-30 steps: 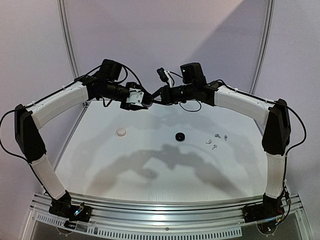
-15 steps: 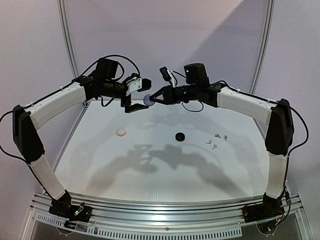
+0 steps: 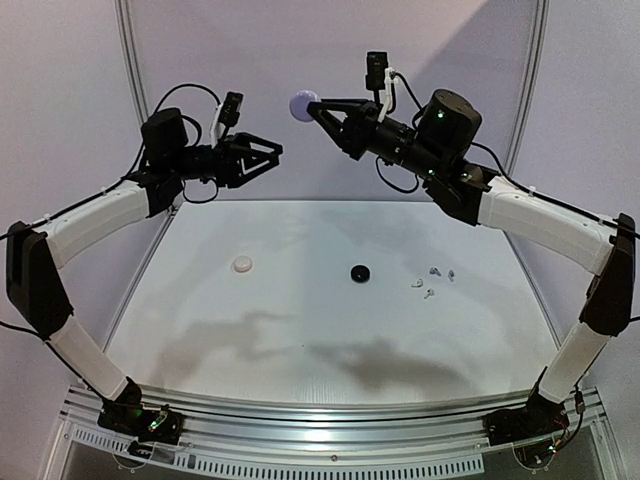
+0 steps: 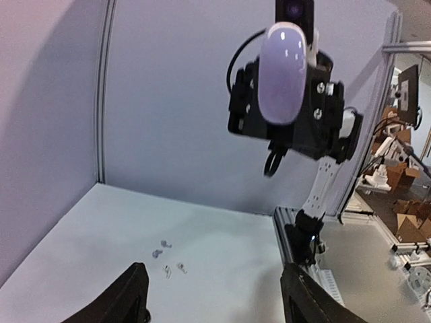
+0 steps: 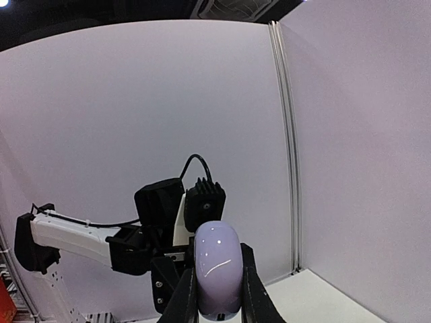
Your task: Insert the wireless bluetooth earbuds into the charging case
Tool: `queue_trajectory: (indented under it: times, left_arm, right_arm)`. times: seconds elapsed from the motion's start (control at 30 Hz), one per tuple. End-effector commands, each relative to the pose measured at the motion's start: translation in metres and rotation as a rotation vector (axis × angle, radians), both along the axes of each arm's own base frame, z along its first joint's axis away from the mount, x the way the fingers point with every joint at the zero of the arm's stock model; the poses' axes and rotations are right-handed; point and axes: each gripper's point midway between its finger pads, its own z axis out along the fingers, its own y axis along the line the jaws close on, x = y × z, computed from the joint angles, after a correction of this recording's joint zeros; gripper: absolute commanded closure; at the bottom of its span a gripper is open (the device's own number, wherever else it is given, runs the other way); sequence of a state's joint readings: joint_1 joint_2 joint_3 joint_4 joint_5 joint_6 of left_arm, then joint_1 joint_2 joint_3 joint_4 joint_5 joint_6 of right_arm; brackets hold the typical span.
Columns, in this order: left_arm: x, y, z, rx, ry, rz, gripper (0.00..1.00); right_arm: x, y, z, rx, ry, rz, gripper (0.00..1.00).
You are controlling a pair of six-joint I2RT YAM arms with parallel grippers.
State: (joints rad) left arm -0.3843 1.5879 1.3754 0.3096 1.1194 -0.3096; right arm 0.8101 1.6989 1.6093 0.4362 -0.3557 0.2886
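Observation:
My right gripper (image 3: pixel 310 110) is raised high over the back of the table and is shut on a pale lavender charging case (image 3: pixel 300 104). The closed case shows edge-on between the fingers in the right wrist view (image 5: pixel 217 269) and is edge-on to the left wrist camera (image 4: pixel 283 74) too. My left gripper (image 3: pixel 272 158) is open and empty, a little left of and below the case, pointing at it. Several tiny earbuds (image 3: pixel 432 281) lie loose on the table at the right; they also show in the left wrist view (image 4: pixel 168 259).
A white round case (image 3: pixel 243 264) lies on the table at the left and a black round case (image 3: pixel 358 272) near the middle. Pale walls with upright rails close in the back and sides. The left arm's wrist (image 5: pixel 168 222) shows behind the held case in the right wrist view.
The right gripper has lifted the lavender case up and away from the left gripper. The left gripper has let go, opened and drawn back to the left. Both arms now sit higher.

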Motion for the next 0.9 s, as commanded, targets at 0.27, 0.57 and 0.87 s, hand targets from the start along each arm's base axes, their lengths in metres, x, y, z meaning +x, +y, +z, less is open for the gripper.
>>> queue_trajectory:
  times: [0.27, 0.57, 0.87]
  left_arm:
    - [-0.034, -0.009, 0.074, -0.222, -0.113, -0.063, 0.39]
    - [-0.033, -0.017, 0.084, -0.252, -0.094, -0.084, 0.54]
    - [-0.028, -0.018, 0.091, -0.259, -0.097, -0.08, 0.54]
  right_arm:
    - [-0.004, 0.021, 0.016, 0.07, -0.099, 0.018, 1.0]
    - [0.0, 0.03, 0.008, 0.04, -0.085, 0.033, 1.0]
    - [0.0, 0.038, -0.006, -0.015, -0.07, 0.06, 1.0]
